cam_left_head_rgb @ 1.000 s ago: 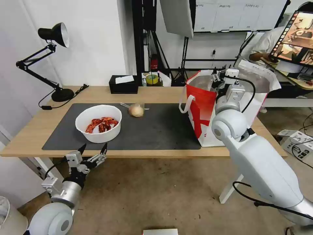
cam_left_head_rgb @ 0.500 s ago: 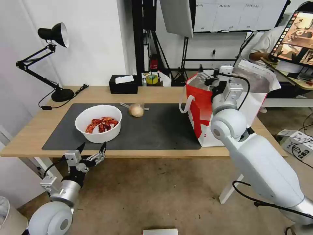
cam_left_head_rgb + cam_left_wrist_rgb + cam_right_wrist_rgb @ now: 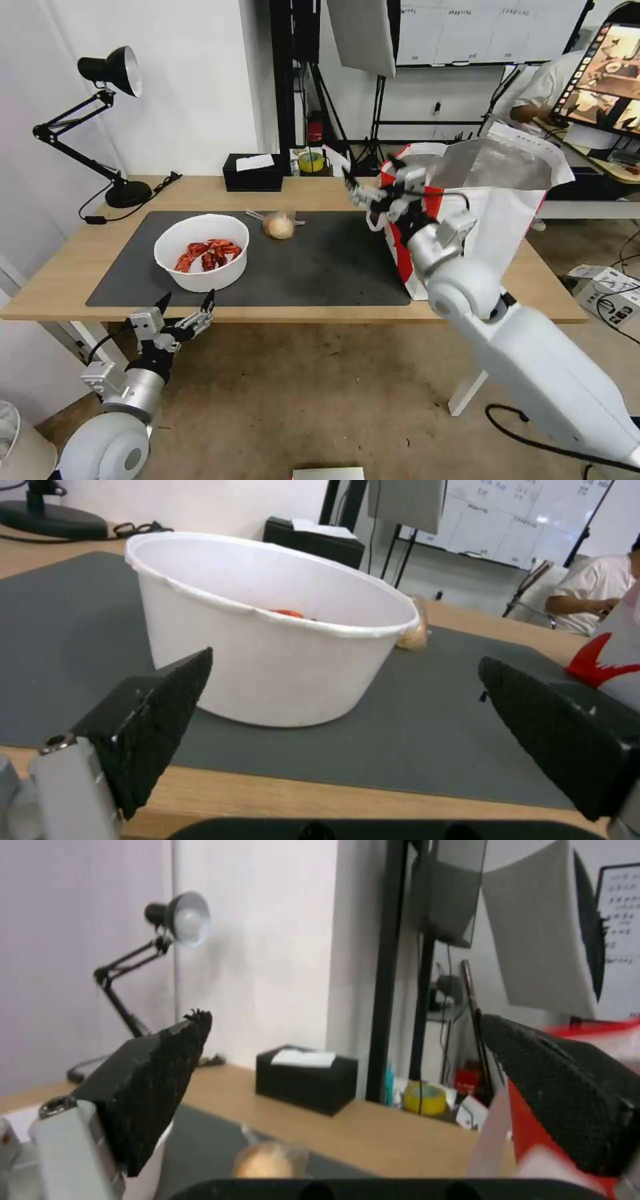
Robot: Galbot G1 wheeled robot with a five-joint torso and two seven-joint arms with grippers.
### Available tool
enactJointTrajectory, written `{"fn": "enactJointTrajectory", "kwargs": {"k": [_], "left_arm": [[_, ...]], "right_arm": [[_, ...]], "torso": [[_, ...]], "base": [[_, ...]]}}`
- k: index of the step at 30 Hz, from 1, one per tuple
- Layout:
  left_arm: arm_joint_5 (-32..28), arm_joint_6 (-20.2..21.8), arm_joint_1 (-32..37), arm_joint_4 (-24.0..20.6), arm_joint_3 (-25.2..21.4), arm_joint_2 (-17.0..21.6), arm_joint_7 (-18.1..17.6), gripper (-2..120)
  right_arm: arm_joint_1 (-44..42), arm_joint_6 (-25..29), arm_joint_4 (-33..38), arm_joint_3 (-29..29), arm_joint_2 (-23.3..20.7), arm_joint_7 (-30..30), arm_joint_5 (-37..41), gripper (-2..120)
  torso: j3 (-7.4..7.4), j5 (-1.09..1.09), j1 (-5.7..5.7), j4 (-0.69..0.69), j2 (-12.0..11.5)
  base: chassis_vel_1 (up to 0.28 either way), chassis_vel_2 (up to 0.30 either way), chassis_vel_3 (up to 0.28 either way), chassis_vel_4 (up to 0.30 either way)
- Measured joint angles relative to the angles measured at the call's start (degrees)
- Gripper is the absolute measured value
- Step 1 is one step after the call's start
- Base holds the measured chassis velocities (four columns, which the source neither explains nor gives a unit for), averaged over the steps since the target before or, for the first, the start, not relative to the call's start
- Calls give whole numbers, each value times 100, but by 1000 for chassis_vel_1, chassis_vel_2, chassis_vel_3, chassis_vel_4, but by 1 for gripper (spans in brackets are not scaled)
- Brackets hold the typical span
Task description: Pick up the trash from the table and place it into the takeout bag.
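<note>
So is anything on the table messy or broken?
Nothing looks spilled or broken. The white bowl stands upright on the grey mat with its red shells inside, the clear bag with the tan lump lies behind it, and the takeout bag stands open at the table's right end.

**Bowl and bagged lump on the mat, tote at the table's right end**

A white round bowl (image 3: 201, 252) holding red crayfish shells (image 3: 209, 254) stands upright on the dark grey mat (image 3: 320, 267) of the light wood table (image 3: 200, 192), toward the mat's left side and near the table's front edge. A clear bag with a tan lump (image 3: 279, 225) lies near the mat's rear edge, apart from the bowl. The white-and-red takeout bag (image 3: 493, 200) stands upright and open at the table's right end, foil lining showing.
</note>
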Motion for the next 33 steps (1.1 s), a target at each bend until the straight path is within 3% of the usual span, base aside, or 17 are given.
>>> {"fn": "enactJointTrajectory", "kwargs": {"k": [12, 21, 33], "left_arm": [[100, -40, -1, 73, 50, -120, 17, 100], [152, -74, 20, 184, 43, -195, 38, 100], [248, -88, 165, 245, -71, -207, 165, 100]], "right_arm": [[-1718, 258, 360, 877, -298, -349, -579, 100], [-3155, 708, 522, 1419, 116, -360, -1128, 100], [-4076, 1029, 686, 1798, 503, -364, -1495, 100]], "torso": [[0, 0, -1, 0, 0], [0, 0, 0, 0, 0], [0, -1, 0, 0, 1]], "base": [[0, 0, 0, 0], [0, 0, 0, 0], [0, 0, 0, 0]]}}
